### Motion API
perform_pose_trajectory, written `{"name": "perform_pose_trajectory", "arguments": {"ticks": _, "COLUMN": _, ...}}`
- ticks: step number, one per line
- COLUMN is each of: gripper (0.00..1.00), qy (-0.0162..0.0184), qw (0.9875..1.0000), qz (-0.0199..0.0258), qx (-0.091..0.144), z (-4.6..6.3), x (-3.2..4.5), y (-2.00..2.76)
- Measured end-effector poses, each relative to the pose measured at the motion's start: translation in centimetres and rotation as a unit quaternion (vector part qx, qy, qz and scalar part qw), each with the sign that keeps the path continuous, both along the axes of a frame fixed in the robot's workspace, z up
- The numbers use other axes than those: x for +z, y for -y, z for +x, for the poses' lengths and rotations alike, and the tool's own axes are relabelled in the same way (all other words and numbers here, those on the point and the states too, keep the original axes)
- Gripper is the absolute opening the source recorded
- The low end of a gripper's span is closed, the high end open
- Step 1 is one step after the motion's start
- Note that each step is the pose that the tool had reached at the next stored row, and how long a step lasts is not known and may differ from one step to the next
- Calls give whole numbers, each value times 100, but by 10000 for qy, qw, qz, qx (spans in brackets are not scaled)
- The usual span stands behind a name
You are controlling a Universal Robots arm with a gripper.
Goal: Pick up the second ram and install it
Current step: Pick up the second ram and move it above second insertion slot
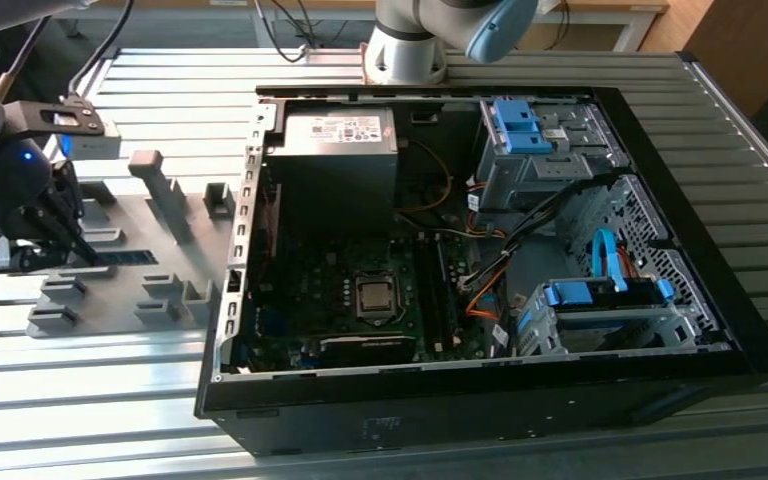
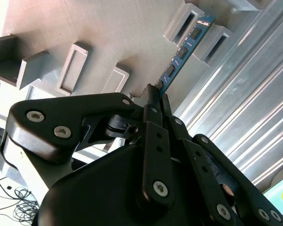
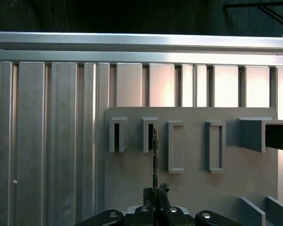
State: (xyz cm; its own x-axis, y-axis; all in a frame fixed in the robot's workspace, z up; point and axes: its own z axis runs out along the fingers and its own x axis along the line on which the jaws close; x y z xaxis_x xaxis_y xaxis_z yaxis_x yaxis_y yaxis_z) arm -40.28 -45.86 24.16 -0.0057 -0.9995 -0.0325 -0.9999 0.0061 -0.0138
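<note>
Second ram (image 2: 181, 52) on edge over grey fixture plate (image 2: 108, 37), far end between two raised slot blocks. In exterior view, long axis 3–9 o'clock, far end toward computer case (image 1: 704, 330). My fingers (image 2: 153, 122) pinched on near end. Plate on slatted counter (image 1: 91, 400), 9 o'clock of case.

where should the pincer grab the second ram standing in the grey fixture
Pinch the second ram across its two flat faces at the free end, coming from above: it stands on edge, its far end tucked between fixture plate blocks. The pincer grips there.
</note>
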Motion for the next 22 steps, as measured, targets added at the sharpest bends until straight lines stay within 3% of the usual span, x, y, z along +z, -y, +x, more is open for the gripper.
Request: {"name": "perform_pose_trajectory", "arguments": {"ticks": 22, "gripper": 14, "qy": 1, "qw": 10000, "qz": 1, "qx": 0, "z": 0, "x": 81, "y": 0}}
